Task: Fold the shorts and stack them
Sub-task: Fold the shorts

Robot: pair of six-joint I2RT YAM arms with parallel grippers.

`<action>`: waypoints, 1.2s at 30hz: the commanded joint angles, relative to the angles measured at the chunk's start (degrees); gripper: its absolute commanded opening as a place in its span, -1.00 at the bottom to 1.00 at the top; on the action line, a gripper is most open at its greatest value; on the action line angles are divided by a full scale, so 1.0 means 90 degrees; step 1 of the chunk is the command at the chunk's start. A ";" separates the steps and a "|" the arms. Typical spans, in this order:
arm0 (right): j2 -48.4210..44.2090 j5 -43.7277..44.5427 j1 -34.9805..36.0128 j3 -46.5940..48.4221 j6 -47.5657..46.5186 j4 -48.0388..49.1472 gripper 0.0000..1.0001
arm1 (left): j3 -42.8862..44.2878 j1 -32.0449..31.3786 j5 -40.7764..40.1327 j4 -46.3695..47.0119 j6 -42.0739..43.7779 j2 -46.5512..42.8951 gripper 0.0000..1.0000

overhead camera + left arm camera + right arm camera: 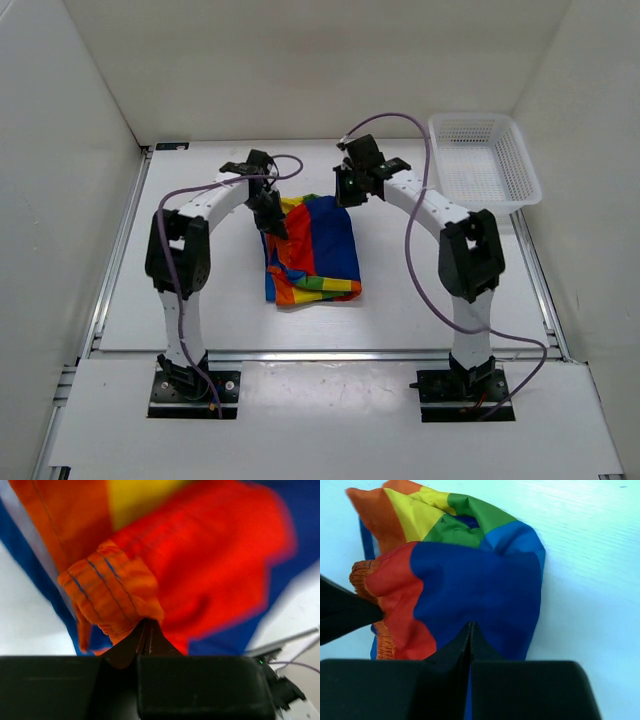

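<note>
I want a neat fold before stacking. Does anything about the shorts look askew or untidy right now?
Yes. The shorts lie rumpled rather than flat. Their orange waistband is bunched up in the left hand, and the near edge is crumpled, with its stripes folded over.

You have a white table (200, 300) carrying two things. The shorts (315, 250) lie crumpled on it near the middle, toward the far side. A white mesh basket (485, 160) sits at its far right corner, well apart from the cloth.
</note>
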 commanded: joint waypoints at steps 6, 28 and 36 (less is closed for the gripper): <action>0.1963 -0.0469 -0.0202 0.1030 0.0298 0.0189 -1.00 | 0.0353 0.0054 -0.0193 0.0190 0.0127 0.1016 -0.80; -0.1795 -0.0098 0.1231 -0.3898 0.0737 0.1066 -0.95 | 0.0763 0.0054 -0.0399 -0.0025 0.0244 0.0969 -0.80; -0.1431 0.0498 0.1350 -0.3931 0.0728 0.1186 -1.00 | 0.0939 0.0054 -0.0399 -0.0268 0.0244 0.0686 -0.80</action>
